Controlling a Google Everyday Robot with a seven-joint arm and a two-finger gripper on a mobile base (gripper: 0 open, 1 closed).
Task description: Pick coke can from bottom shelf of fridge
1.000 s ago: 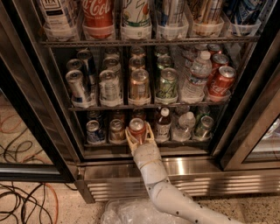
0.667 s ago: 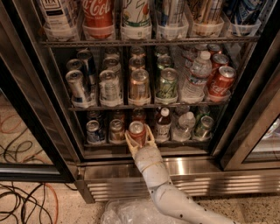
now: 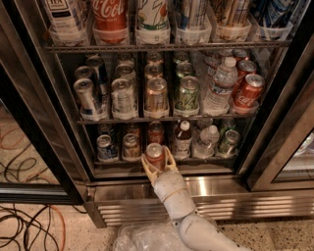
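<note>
- Looking down, the single camera view takes in the fridge (image 3: 245, 195), its black door frames open around wire racks and its shiny steel vented base running across the lower part of the frame.
- The bottom shelf (image 3: 208, 158) is the lowest, dimmest rack, just above the steel base in the centre of the frame.
- The coke can (image 3: 155, 155), small and red with a silver top, stands upright at the front edge of that shelf, just left of the frame's centre.
- The gripper (image 3: 156, 157) is at the same spot. Its two pale fingers (image 3: 170, 160) hug the can's left and right sides, clasping it.
- The white arm (image 3: 179, 203) runs from the gripper down across the steel base to the bottom edge of the frame.
- Also on the bottom shelf are two silver cans (image 3: 104, 147) to the left of the gripper, a dark bottle with a white cap (image 3: 182, 140) just to its right, then a clear bottle (image 3: 208, 141) and a green can (image 3: 228, 142).
- On the rack above stands a row of cans, a water bottle (image 3: 219, 87) and, at the right end, tilted red cans (image 3: 248, 91).
- The top rack, at the upper edge, holds large cans, among them a red Coca-Cola can (image 3: 110, 14).
- Crumpled clear plastic (image 3: 142, 238) lies on the floor at bottom centre, beside the arm.
- Dark and orange cables (image 3: 27, 230) trail over the floor at lower left.
</note>
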